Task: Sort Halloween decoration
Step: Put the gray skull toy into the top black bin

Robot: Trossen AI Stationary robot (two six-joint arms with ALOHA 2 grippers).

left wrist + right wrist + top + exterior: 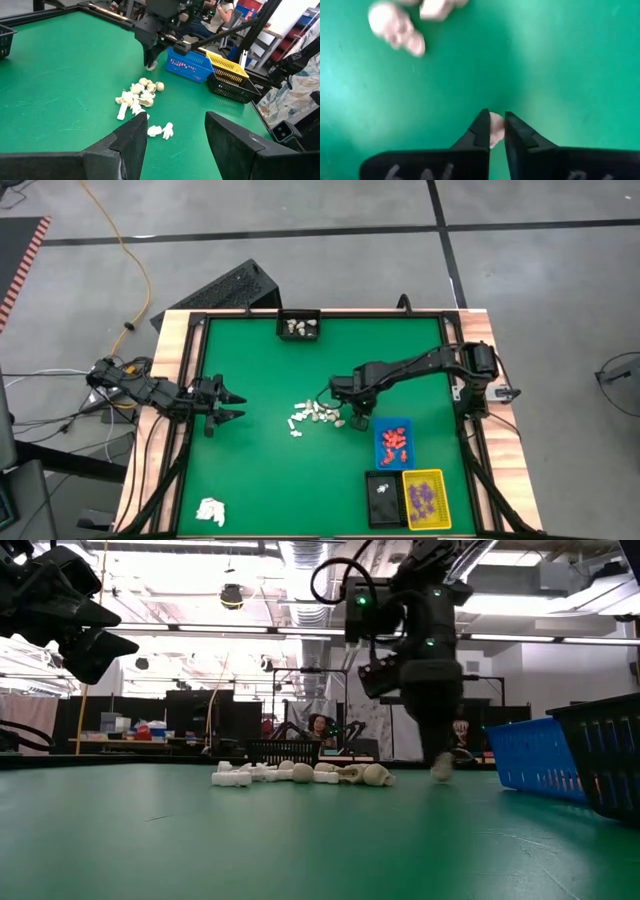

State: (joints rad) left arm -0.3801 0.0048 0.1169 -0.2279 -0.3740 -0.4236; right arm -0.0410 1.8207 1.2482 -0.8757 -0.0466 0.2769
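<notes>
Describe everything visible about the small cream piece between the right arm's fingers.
The cream piece is tiny, rounded and pale, perhaps plastic; its exact shape cannot be told. The right end effector pinches it between two dark fingers, low over the green table. It sits apart from the loose pile of similar pieces, near the blue tray.

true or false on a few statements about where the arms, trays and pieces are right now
1. The right gripper is pinching a small cream piece. True.
2. The left gripper is over the blue tray. False: it hangs open at the mat's left, away from the trays.
3. The blue tray holds orange-red pieces. True.
4. The yellow tray holds white pieces. False: purple pieces.
5. A pile of white pieces lies mid-mat. True.
</notes>
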